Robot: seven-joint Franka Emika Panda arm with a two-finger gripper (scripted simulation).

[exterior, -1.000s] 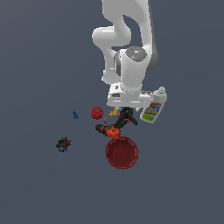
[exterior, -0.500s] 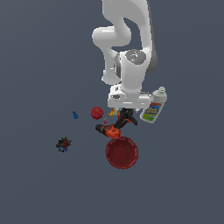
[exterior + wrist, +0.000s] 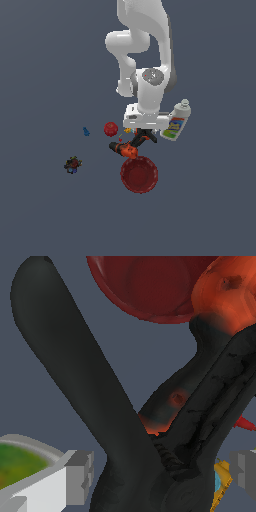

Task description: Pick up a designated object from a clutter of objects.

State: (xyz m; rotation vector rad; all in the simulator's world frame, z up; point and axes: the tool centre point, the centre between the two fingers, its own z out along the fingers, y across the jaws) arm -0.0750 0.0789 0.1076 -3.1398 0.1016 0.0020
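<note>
End effector (image 3: 162, 473) sits low over the black clamp (image 3: 100, 406), its grey fingers (image 3: 80, 471) spread apart on either side of the clamp's joint; I see no contact. Clamp lies on the worktop (image 3: 50, 75), against the orange-black drill (image 3: 125, 149), between the dark red bowl (image 3: 139, 174) and white bottle (image 3: 176, 121).
</note>
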